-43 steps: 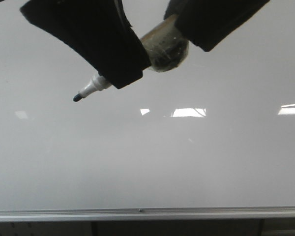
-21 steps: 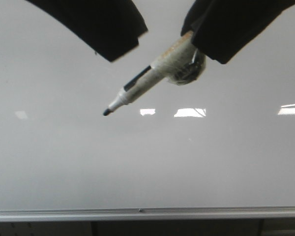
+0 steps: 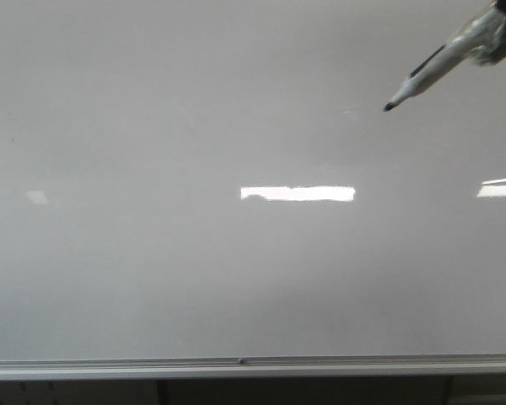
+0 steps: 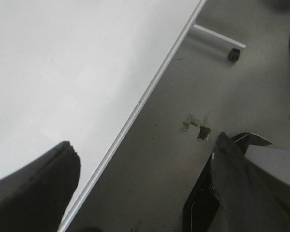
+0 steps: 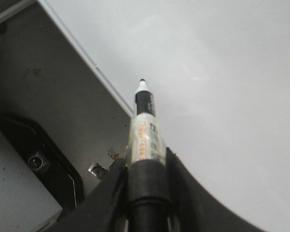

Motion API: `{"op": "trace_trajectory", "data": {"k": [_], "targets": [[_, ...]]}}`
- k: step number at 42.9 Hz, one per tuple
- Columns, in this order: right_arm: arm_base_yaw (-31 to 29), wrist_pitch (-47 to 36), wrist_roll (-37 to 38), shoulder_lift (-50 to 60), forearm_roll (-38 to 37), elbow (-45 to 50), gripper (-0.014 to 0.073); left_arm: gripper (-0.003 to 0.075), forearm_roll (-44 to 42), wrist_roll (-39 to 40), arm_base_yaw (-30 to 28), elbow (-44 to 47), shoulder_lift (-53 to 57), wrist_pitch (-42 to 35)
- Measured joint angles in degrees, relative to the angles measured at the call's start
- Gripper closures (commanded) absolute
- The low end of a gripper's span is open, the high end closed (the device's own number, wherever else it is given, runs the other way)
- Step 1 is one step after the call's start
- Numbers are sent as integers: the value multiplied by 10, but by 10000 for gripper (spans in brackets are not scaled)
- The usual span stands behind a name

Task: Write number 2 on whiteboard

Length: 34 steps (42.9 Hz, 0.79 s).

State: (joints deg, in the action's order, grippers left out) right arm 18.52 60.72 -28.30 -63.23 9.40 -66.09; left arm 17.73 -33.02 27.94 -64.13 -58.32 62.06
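The whiteboard is glossy grey-white and fills the front view, with a silver rail along its lower edge. No number 2 shows on it. A tape-wrapped black marker pokes in from the top right, its tip pointing down-left near the board. My right gripper is shut on the marker, which points at the whiteboard. My left gripper is open and empty, hanging over the board's rail and the floor. It is out of the front view.
Bright rectangular light reflections lie across the board. Beyond the rail is grey floor with a stand leg and caster. A black-edged base sits on the floor beside the board.
Both grippers have left the middle of the front view. The marker has moved up and to the right, to the top right corner. The left gripper has drawn away.
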Motion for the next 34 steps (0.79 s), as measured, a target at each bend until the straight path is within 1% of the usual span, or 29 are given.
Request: {"op": "trace_trajectory", "data": {"k": [4,10,14,20,23,26,34], "targets": [[-56,-16,38,38,-4,10,643,176,0,13,-28,15,32,1],[-110,-68,69,97,10,67,643,176,-1,17,-55,24,62,1],[-119,-109,77,135,34,128,643,176,-1,19,-61,25,68,1],[-120,-212,78,173,43,213,645,176,-1,19,-62,25,70,1],[-120,-257,78,179,43,238,648,176,-1,19,-62,25,70,1],[-120,-283,78,179,43,248,675,176,-1,19,-62,25,70,1],[-120,-352,78,149,49,251,673,176,-1,19,-62,25,70,-1]]}}
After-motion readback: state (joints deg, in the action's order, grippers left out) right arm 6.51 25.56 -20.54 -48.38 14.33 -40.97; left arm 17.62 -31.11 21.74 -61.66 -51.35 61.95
